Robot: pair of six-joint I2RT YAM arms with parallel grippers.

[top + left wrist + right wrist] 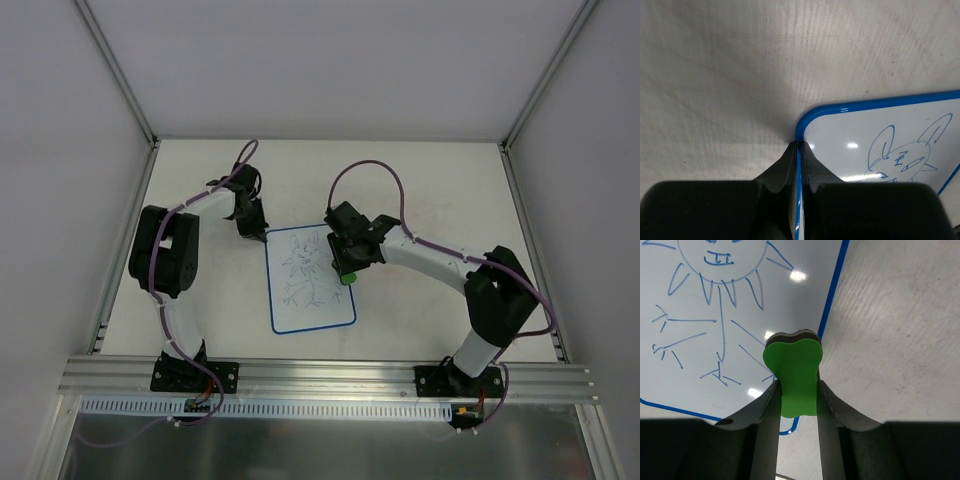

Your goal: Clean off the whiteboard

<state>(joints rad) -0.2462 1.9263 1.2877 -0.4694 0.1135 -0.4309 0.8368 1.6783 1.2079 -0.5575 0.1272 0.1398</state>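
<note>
whiteboard [311,300] in left gripper [798,145], block [792,360] in right gripper [797,383]

Glossy, smooth whiteboard [840,130]; matt, finely scratched table [740,60]; matt green block [795,370].

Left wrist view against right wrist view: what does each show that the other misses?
Only left wrist: the left claw shut on the edge of the small flat white whiteboard with thin blue rim, by a rounded corner; the drawing's long ears. Only right wrist: the right claw shut on the green bone-shaped block beside that rim; the drawing's stick limbs. Both: the whiteboard, blue scribbles unerased, on the pale table.
</note>
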